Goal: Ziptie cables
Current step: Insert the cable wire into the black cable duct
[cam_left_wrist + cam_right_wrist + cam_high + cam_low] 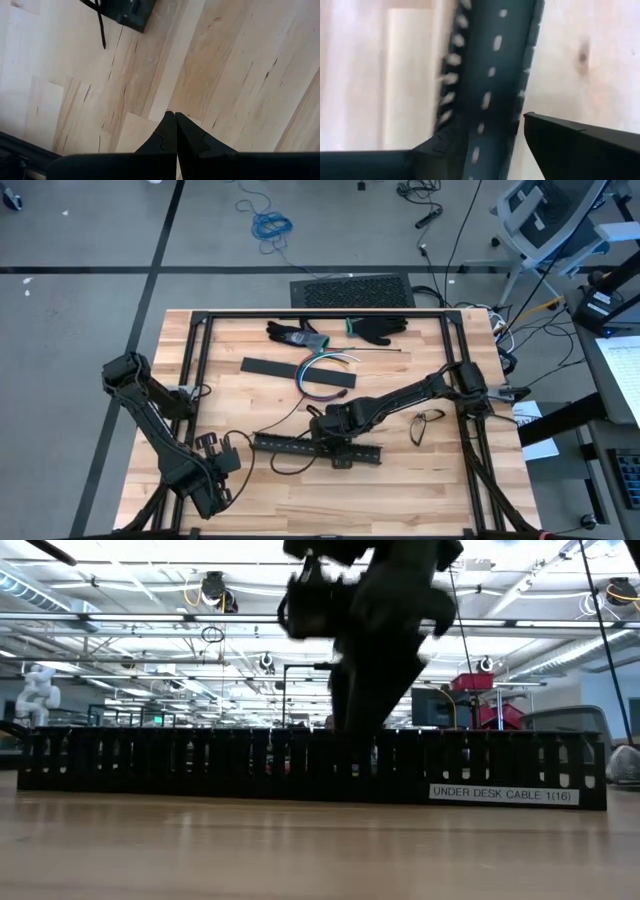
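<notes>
The cables (322, 370), a curved bundle of coloured wires, lie on the table's far middle beside a flat black strip (298, 373), and no gripper is on them. A long black slotted duct (318, 448) lies across the table's near middle. My right gripper (490, 150) hangs open over the duct (490, 75), one finger on each side of it, pointing steeply down. In the high view the right gripper (335, 442) is over the duct's middle. My left gripper (172, 116) is shut on nothing above bare wood near the duct's left end (127, 12). My right gripper straddles the duct from above, its fingers lying across the duct's length. One finger (570, 142) stands apart from the duct's wall. The other finger (432, 152) overlaps the duct's slotted side in the blurred view, and I cannot tell whether it touches.
Two dark gloves (300, 335) (380, 328) lie at the table's far edge. A thin dark loop (428, 425) lies right of the duct. A black cord (240, 438) trails from the duct's left end. A black frame (190, 360) borders the table.
</notes>
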### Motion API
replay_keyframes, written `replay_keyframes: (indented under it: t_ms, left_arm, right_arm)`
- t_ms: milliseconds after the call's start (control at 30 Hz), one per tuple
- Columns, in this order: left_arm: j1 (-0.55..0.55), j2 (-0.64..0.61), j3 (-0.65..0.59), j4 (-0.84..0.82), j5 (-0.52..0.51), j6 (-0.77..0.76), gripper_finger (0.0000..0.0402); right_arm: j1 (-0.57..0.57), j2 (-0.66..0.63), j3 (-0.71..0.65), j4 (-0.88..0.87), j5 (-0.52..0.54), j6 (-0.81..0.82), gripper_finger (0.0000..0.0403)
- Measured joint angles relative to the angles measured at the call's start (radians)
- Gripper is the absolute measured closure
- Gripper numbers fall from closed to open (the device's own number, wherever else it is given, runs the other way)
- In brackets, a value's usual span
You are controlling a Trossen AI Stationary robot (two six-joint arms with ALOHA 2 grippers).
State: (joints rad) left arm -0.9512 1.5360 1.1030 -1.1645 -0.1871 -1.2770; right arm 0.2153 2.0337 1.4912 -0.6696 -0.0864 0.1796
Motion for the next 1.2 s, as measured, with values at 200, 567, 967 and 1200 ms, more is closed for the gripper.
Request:
replay_keyframes:
  t_ms: [200,567,967,1200]
  left_arm:
    - [0.0,0.0,0.0,-0.002,-0.007,0.001,0.0401]
    - [0.178,-0.155,-0.001,0.034,-0.084,0.44,0.0402]
    - [0.781,-0.214,-0.001,0.102,-0.066,1.225,0.0402]
    - [1.0,-0.214,-0.035,0.262,0.067,1.506,0.0402]
  right_arm:
    - [0.007,-0.11,0.001,-0.219,-0.017,-0.098,0.0216]
    - [-0.145,-0.314,-0.174,-0.135,0.167,-0.011,0.0215]
    - [-0.267,-0.195,-0.201,-0.02,0.161,-0.293,0.0215]
    - [-0.285,-0.141,-0.201,0.075,0.164,-0.323,0.0215]
